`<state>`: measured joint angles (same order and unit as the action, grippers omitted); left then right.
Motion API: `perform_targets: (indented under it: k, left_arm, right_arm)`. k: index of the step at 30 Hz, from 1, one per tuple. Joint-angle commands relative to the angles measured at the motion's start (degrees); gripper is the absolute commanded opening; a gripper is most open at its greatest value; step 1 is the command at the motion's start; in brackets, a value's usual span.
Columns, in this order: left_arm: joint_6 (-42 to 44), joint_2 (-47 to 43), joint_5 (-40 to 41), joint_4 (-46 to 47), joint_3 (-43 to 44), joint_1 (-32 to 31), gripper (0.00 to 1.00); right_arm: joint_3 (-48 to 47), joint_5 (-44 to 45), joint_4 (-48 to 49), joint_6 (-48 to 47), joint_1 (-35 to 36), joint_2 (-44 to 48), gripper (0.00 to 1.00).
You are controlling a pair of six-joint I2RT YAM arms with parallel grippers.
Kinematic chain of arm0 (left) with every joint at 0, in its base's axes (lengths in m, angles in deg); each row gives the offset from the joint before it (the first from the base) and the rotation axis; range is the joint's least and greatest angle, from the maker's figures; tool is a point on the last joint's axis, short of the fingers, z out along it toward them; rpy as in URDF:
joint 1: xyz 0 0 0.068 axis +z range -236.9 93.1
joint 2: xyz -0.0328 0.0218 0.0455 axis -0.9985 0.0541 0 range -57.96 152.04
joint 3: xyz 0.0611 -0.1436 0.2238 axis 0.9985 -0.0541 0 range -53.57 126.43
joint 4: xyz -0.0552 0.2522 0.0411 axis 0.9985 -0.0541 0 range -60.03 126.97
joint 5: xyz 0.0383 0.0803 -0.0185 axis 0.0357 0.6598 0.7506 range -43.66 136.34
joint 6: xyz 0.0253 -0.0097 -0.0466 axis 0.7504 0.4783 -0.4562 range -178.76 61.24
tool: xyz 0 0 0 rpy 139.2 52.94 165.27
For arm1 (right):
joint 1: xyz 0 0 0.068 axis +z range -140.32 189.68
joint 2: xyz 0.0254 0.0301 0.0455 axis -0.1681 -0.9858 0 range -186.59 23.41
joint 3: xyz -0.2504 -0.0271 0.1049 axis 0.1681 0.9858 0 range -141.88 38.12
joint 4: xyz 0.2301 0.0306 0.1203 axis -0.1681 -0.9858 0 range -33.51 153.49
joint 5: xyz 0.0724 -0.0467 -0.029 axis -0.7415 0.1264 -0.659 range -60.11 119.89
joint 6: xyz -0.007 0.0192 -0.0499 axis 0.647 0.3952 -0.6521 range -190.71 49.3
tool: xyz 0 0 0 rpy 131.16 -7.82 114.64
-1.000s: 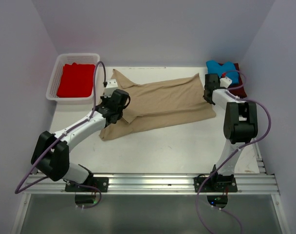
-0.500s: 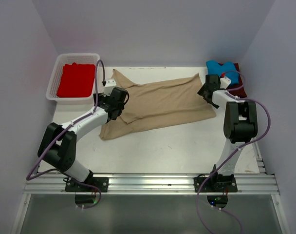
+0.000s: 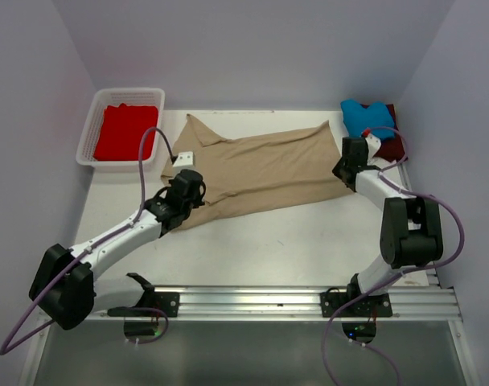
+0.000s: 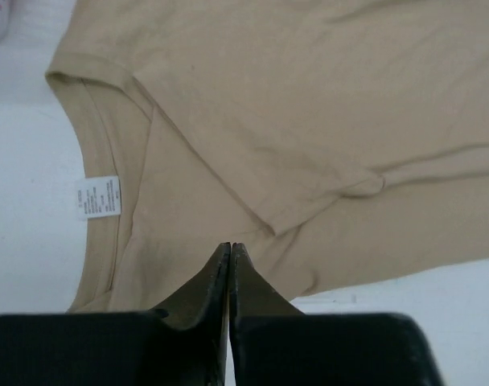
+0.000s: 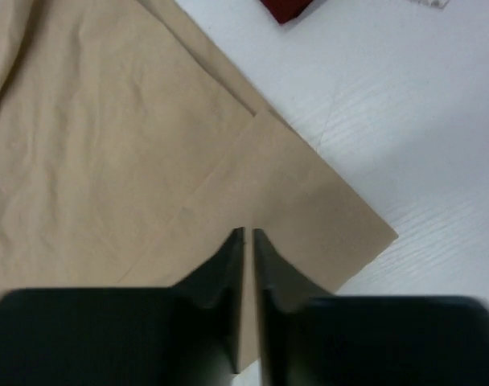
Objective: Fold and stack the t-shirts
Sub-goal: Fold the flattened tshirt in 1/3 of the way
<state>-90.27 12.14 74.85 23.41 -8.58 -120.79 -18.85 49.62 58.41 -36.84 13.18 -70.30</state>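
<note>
The tan t-shirt (image 3: pixel 269 165) lies spread across the middle of the table, partly folded, with its collar and white label (image 4: pixel 98 195) at the left. My left gripper (image 3: pixel 191 182) is shut and empty, its tips (image 4: pixel 230 245) just over the shirt's near-left part. My right gripper (image 3: pixel 343 167) is slightly open and empty over the shirt's right corner (image 5: pixel 248 232). The bright blue shirt (image 3: pixel 361 114) lies on the dark maroon shirt (image 3: pixel 392 145) at the back right. The bright red shirt (image 3: pixel 125 131) lies in the basket.
The white lattice basket (image 3: pixel 88 137) stands at the back left. The enclosure walls close in the back and both sides. A metal rail (image 3: pixel 252 299) runs along the near edge. A maroon corner (image 5: pixel 289 8) shows in the right wrist view.
My left gripper has drawn back from the collar area toward the near side. My right gripper has slid nearer along the shirt's right edge. The shirt lies as before.
</note>
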Motion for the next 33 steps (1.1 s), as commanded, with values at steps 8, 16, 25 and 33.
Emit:
perform_targets:
  k: [8,16,25,33]
  left_arm:
    - [-2.86,2.93,-3.73,8.02,-8.86,0.40,0.00]
    - [-2.33,8.46,-2.41,16.02,-11.94,1.63,0.00]
    - [-3.29,17.26,-4.61,18.76,-10.37,3.30,0.00]
    - [-8.92,10.68,-8.82,-6.96,-7.73,3.39,0.00]
  right_arm:
    - [2.65,-4.00,-3.71,0.15,0.89,-1.91,0.00]
    - [1.78,-3.81,-5.29,0.15,1.06,-4.99,0.00]
    - [-1.29,-4.43,-10.64,-2.31,1.41,-7.18,0.00]
    - [-5.00,-1.08,-29.19,-3.99,2.73,-8.33,0.00]
